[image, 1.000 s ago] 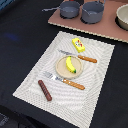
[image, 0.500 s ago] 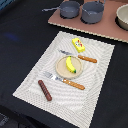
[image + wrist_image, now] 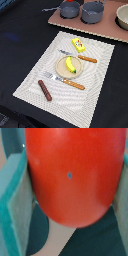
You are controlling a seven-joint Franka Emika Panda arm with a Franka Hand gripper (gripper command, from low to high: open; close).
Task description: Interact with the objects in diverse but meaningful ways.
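Note:
The wrist view is filled by a red tomato held between the teal-padded fingers of my gripper, which is shut on it. Only the edge of the tomato, and not the arm, shows at the top of the exterior view. There, a yellow banana lies on a round tan plate on the striped placemat. A flat yellow packet lies behind the plate, and a brown sausage stick lies near the mat's front corner. Two dark grey pots stand at the back.
An orange-handled knife and fork flank the plate. The pots rest on a brown board, with a pale bowl at the exterior view's right. Black cloth surrounds the mat.

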